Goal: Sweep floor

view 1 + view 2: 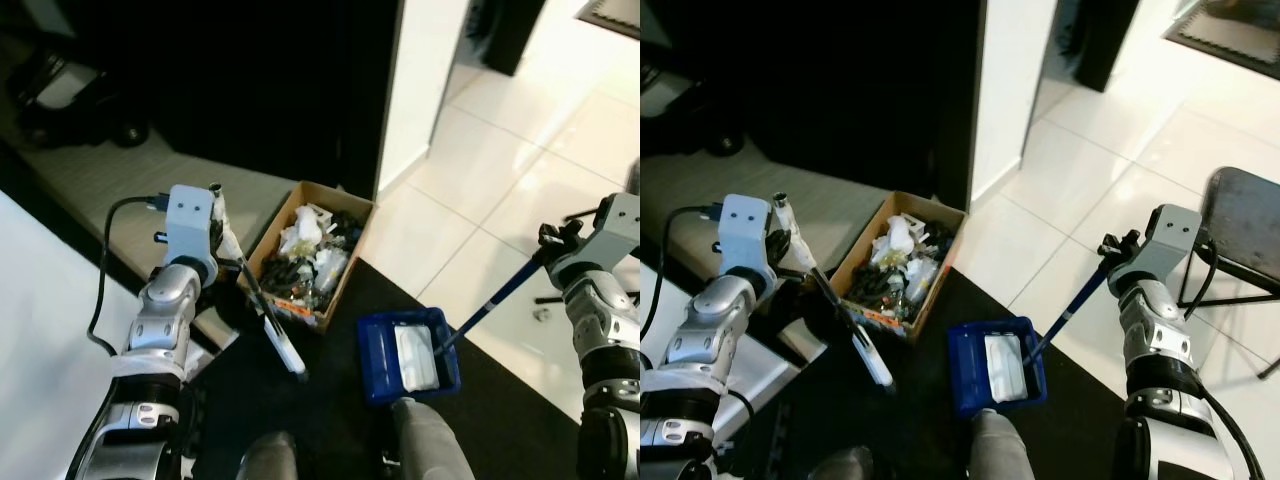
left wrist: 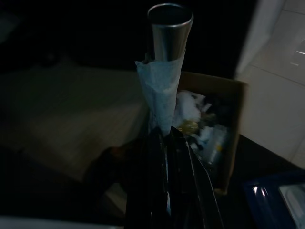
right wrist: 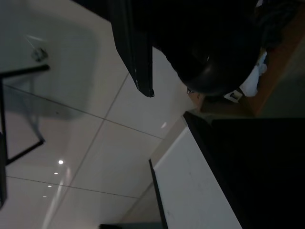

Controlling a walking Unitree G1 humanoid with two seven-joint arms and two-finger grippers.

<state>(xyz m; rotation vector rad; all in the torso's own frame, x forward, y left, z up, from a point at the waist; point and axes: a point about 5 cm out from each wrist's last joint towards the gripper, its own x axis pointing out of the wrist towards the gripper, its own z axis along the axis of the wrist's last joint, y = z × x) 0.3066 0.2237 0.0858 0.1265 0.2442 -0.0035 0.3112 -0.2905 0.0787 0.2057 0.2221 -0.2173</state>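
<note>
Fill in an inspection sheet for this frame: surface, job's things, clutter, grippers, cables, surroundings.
Surface: black mat beside white floor tiles.
Job's things: blue dustpan on the mat, holding a flat white piece; brush angled down to the mat.
Clutter: cardboard box full of rubbish.
Grippers: left gripper shut on the brush handle; right gripper shut on the dustpan's blue handle.
Cables: black cable looping by the left arm.
Surroundings: chair on the robot's right.
</note>
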